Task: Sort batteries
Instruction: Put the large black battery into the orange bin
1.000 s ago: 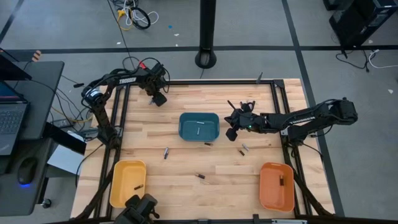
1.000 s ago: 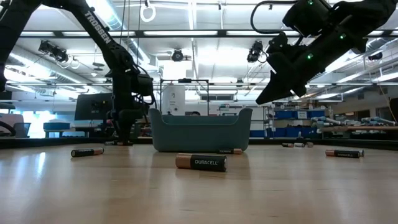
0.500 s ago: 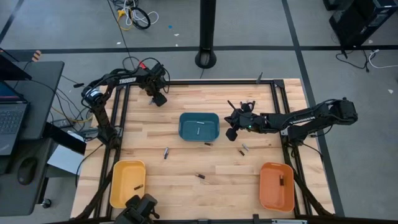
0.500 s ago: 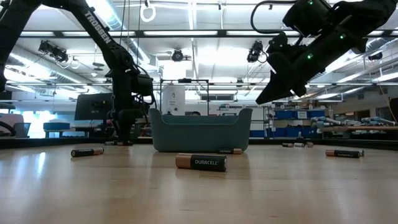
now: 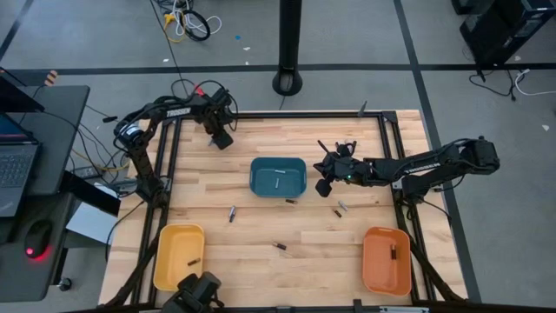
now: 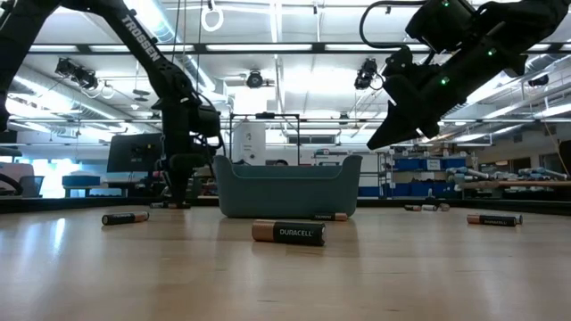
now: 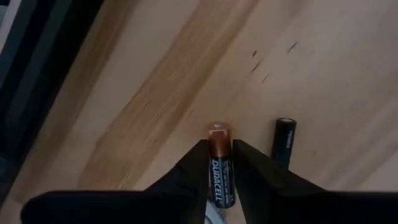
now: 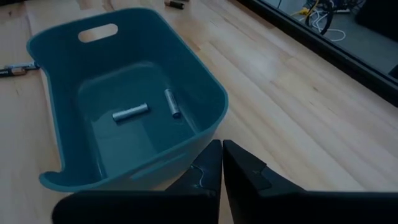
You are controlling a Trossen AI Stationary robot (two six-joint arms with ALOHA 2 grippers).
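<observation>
My left gripper (image 7: 220, 163) is at the table's far left corner (image 5: 222, 139), pointing down, shut on a black-and-copper battery (image 7: 219, 169). A second dark battery (image 7: 283, 140) lies on the wood beside it. My right gripper (image 8: 222, 157) is shut and holds nothing. It hangs above the table just right of the teal bin (image 5: 278, 177), clear of it in the low view (image 6: 376, 141). Two silvery batteries (image 8: 130, 112) (image 8: 172, 102) lie on the bin's floor. Loose batteries lie on the table (image 5: 232, 213) (image 5: 281, 247) (image 5: 340, 209) (image 6: 287, 233). My left gripper pinches the black-and-copper battery between its two fingers (image 7: 193, 171), which come from above and lie along its length. The copper end (image 7: 218, 132) sticks out past the fingertips toward the wood. Whether that end rests on the table I cannot tell.
A yellow tray (image 5: 167, 261) sits at the near left with one battery (image 5: 195, 260). An orange tray (image 5: 375, 265) sits at the near right with one battery (image 5: 393, 252). Another battery (image 5: 291, 201) lies by the bin's near side. A black frame rail (image 7: 43, 74) edges the table.
</observation>
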